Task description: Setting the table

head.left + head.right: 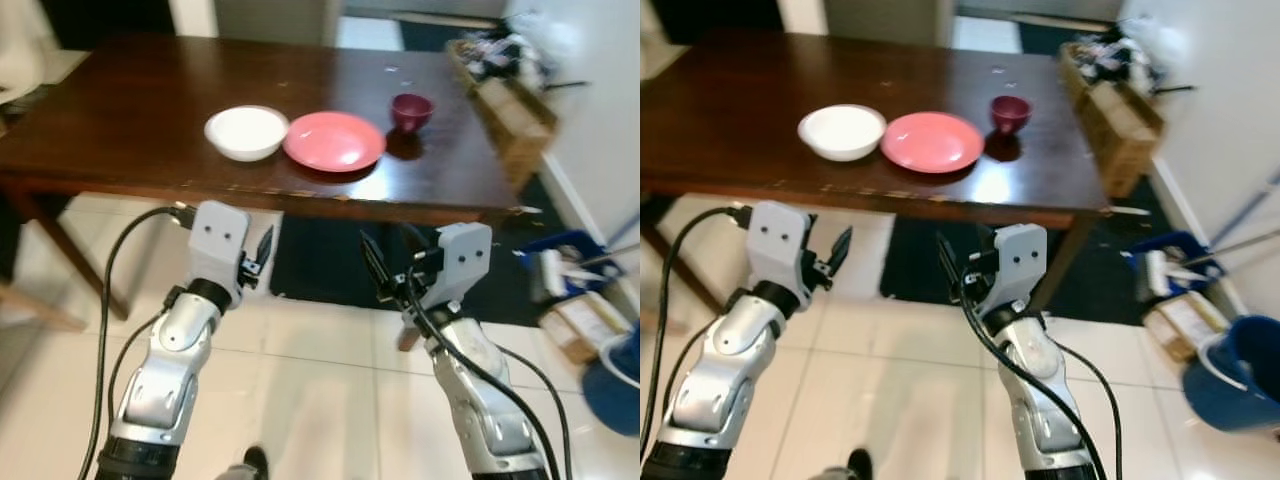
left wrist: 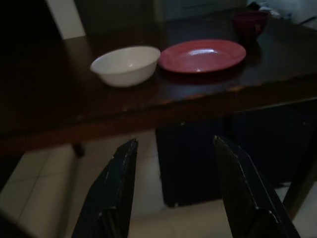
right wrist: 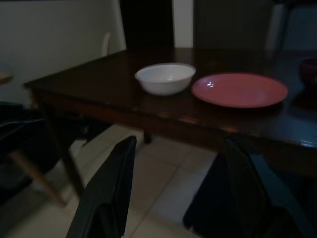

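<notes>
On the dark wooden table (image 1: 130, 120) stand a white bowl (image 1: 246, 131), a pink plate (image 1: 334, 141) touching it on the right, and a small maroon cup (image 1: 411, 111) further right. All three are near the table's front edge. Both arms are raised in front of that edge, lower than the tabletop. My left gripper (image 1: 260, 255) is open and empty, and its fingers (image 2: 116, 188) point at the bowl (image 2: 126, 65) and plate (image 2: 202, 55). My right gripper (image 1: 378, 270) is open and empty too, facing the same bowl (image 3: 165, 78) and plate (image 3: 239, 89).
A cardboard box (image 1: 505, 95) of clutter stands by the table's right end. On the floor at right are a blue bucket (image 1: 615, 385), a cardboard box (image 1: 578, 325) and cleaning gear. A dark rug (image 1: 320, 255) lies under the table. A chair (image 1: 15, 60) stands far left.
</notes>
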